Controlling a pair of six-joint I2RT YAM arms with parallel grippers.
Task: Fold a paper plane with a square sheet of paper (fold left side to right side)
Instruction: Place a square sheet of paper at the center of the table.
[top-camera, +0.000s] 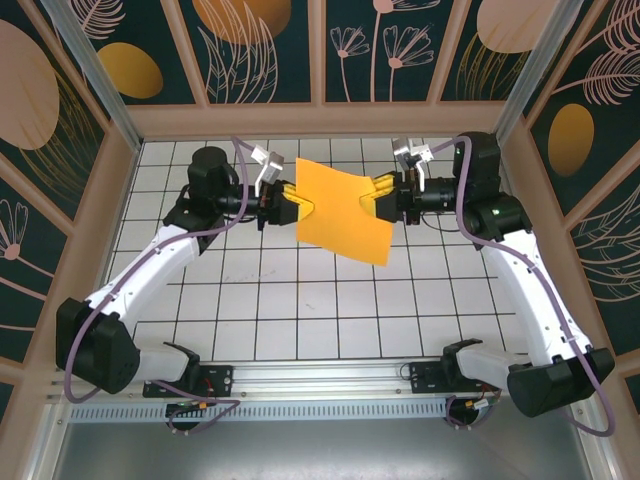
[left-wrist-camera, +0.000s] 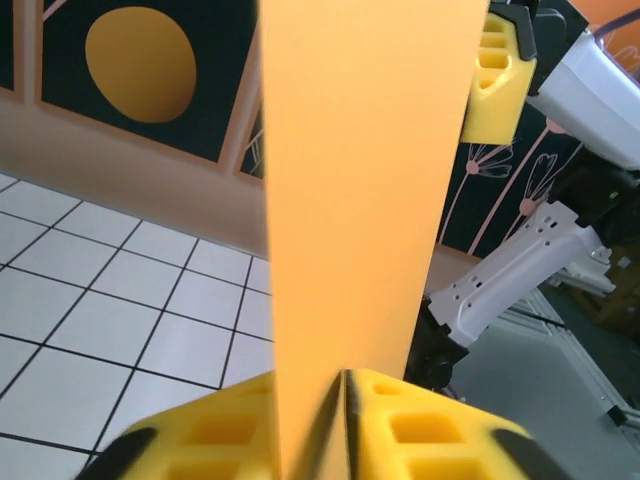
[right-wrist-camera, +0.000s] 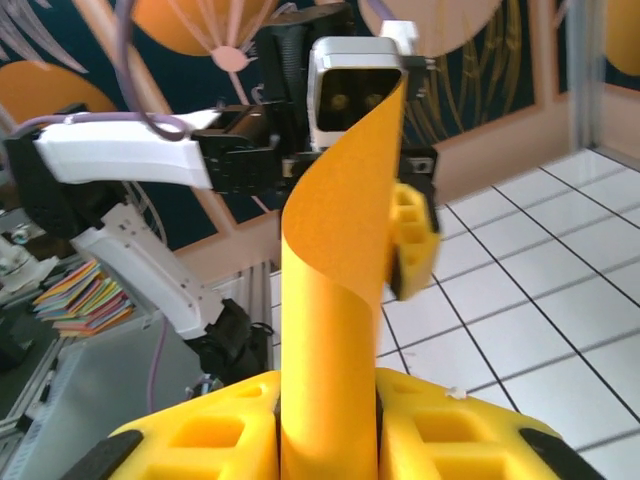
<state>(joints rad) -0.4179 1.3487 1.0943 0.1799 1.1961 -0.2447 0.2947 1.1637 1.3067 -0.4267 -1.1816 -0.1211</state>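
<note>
The square sheet of paper (top-camera: 340, 210) is orange-yellow and hangs in the air over the back half of the grid table, tilted and slightly curled. My left gripper (top-camera: 305, 207) pinches its left edge. In the left wrist view the sheet (left-wrist-camera: 360, 200) rises straight up from my left gripper (left-wrist-camera: 345, 400), whose yellow foam jaws are pressed together on it. My right gripper (top-camera: 372, 203) holds the right edge. In the right wrist view the curled sheet (right-wrist-camera: 340, 300) fills the narrow gap between the pads of my right gripper (right-wrist-camera: 328, 400).
White grid table (top-camera: 300, 300) lies below, boxed in by wooden walls (top-camera: 320, 118) at the back and sides. A metal rail (top-camera: 320, 380) runs along the near edge. A stack of coloured paper (right-wrist-camera: 80, 300) sits off the table beyond the left arm.
</note>
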